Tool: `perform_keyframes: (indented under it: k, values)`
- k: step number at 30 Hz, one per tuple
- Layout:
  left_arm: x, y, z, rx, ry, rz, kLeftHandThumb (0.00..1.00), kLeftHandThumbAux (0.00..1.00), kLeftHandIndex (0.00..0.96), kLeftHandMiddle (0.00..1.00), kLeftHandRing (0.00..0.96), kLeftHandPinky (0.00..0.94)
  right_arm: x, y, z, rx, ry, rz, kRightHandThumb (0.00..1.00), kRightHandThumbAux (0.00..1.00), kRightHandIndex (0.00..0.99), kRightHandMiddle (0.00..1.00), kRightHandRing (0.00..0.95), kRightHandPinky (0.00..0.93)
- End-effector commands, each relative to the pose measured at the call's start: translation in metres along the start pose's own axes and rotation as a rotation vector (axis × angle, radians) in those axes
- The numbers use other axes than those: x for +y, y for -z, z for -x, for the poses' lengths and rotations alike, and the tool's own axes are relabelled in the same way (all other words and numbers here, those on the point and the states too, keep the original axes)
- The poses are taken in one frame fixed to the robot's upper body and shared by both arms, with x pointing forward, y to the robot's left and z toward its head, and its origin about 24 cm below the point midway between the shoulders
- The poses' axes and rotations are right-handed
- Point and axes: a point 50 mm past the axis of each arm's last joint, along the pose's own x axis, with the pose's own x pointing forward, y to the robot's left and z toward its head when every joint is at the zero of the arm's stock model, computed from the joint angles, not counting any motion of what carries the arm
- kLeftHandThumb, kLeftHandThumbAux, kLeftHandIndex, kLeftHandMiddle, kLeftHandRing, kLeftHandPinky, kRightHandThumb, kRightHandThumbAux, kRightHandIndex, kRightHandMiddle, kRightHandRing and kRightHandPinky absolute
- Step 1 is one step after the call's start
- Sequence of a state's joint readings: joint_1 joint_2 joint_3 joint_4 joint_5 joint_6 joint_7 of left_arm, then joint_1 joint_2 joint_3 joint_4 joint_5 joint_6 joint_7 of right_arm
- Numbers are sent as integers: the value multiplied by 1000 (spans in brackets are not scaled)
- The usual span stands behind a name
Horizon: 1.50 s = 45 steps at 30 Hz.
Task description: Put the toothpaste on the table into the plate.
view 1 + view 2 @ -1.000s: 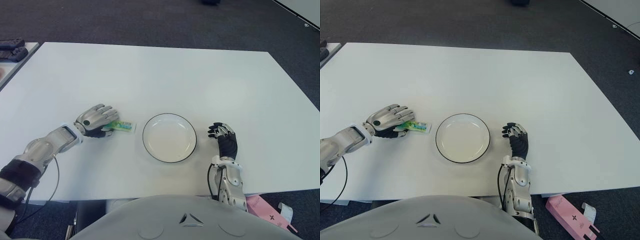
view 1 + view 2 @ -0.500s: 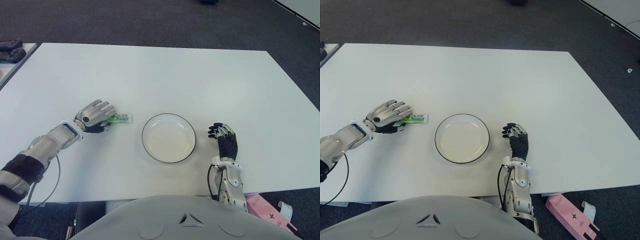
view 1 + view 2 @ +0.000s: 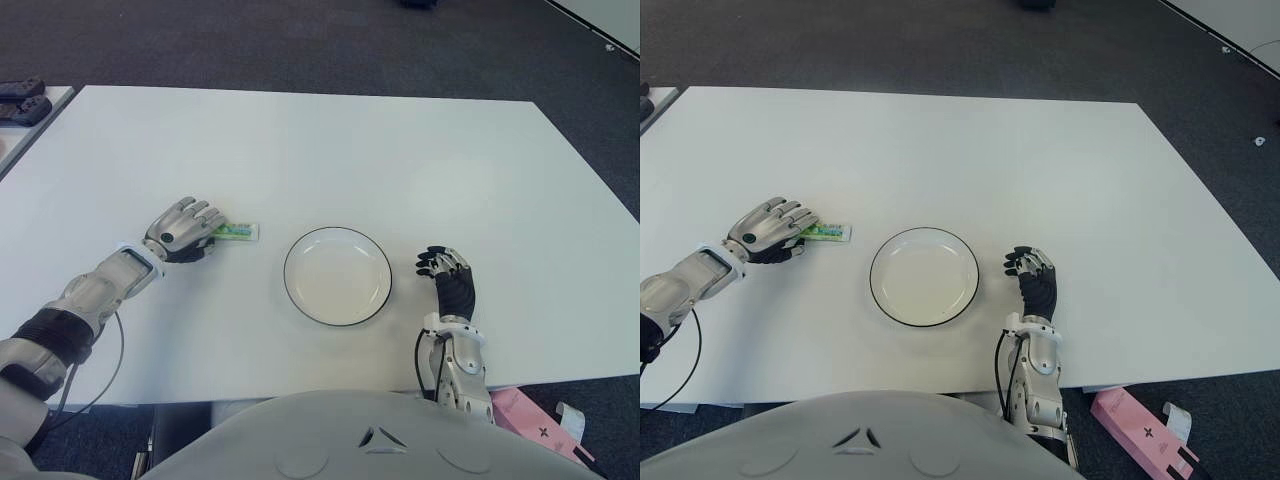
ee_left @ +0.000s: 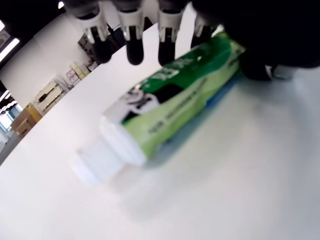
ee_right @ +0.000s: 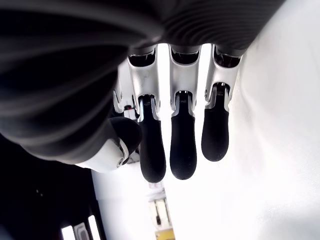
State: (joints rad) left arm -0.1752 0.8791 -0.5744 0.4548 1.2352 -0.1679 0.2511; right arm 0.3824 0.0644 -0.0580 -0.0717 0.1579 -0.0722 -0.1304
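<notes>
The left hand [image 3: 183, 228] sits over the capped end of the green toothpaste tube [image 3: 236, 232], its fingers [image 4: 135, 35] arched above the tube and the thumb beside it; whether the grip has actually closed cannot be told, since the tube lies flat on the white desk [image 3: 330, 150]. The tube's long axis runs sideways across the desk, crimped end pointing toward the white plate [image 3: 337, 275], which lies near, to the right of the tube and a little closer to the robot. The left hand is far nearer than the right hand [image 3: 450, 283], which shows just right of the plate, fingers loosely extended and holding nothing.
</notes>
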Motion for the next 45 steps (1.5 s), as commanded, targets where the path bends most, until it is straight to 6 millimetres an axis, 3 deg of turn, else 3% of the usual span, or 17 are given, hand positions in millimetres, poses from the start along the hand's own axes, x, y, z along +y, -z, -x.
perform_keyframes:
  k: [1, 2, 5, 10, 23, 45]
  values:
    - [-33, -30, 12, -82, 137, 72, 781, 336, 66, 267, 385, 542, -1, 20, 7, 111, 30, -12, 709, 725, 429, 539, 527, 519]
    - [-33, -30, 12, -76, 134, 88, 797, 351, 95, 303, 422, 565, -1, 20, 7, 111, 30, -12, 709, 725, 429, 539, 527, 521]
    - [-34, -31, 12, -53, 126, 121, 917, 539, 302, 443, 596, 679, -1, 19, 7, 113, 31, -13, 709, 725, 429, 542, 532, 533]
    - [-35, -31, 13, 0, 115, 180, 868, 641, 384, 532, 721, 793, -1, 19, 7, 114, 35, -8, 709, 725, 429, 541, 532, 523]
    - [-35, -31, 15, 69, 72, 325, 851, 669, 396, 542, 825, 834, -1, 18, 6, 112, 34, 4, 708, 725, 429, 533, 524, 513]
    - [-37, -37, 15, 178, -38, 591, 850, 672, 391, 531, 862, 830, 0, 19, 4, 118, 43, -22, 709, 725, 429, 540, 536, 538]
